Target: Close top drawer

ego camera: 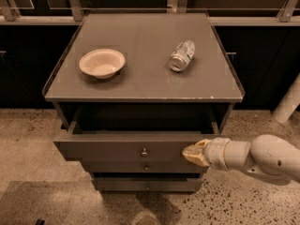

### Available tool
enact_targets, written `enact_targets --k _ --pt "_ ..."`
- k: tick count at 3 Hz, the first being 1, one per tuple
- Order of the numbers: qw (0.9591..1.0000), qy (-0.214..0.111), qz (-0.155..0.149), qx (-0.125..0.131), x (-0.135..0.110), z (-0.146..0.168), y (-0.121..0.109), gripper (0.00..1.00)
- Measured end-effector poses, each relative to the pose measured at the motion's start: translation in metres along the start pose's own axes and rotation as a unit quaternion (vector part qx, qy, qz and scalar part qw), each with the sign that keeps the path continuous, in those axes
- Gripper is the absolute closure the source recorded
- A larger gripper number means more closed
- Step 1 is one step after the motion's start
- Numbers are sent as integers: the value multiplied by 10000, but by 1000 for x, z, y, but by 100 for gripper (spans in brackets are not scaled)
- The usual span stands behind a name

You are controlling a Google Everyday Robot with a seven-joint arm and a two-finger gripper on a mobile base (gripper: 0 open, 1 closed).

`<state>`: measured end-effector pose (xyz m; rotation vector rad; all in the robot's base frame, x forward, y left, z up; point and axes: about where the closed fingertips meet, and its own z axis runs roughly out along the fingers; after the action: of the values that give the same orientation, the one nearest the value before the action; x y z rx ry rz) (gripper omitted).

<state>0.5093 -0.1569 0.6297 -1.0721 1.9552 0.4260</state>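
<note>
The top drawer (117,146) is a grey-brown drawer with a small round metal knob (144,152) at the centre of its flat front. It stands pulled out from the cabinet, its inside dark and showing nothing in it. My gripper (190,152) reaches in from the right on a white arm (262,157). Its tan tip rests against the right part of the drawer front, right of the knob.
The cabinet top (145,78) holds a white bowl (101,63) at the left and a crushed can (181,56) on its side at the right. Two lower drawers (145,184) sit below. The floor (33,139) is speckled; a white post (287,102) stands at the right.
</note>
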Motion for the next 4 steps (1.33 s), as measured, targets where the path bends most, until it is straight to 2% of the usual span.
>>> enact_targets --k 1,2,3,4 --pt "10000 0 -1 1 0 -1 2 100" --pt "9992 -123 -249 296 -25 6 -20 100" --pt "9992 -124 -250 297 -25 6 -20 100" --pt "9976 -201 -464 481 -47 16 -35 100"
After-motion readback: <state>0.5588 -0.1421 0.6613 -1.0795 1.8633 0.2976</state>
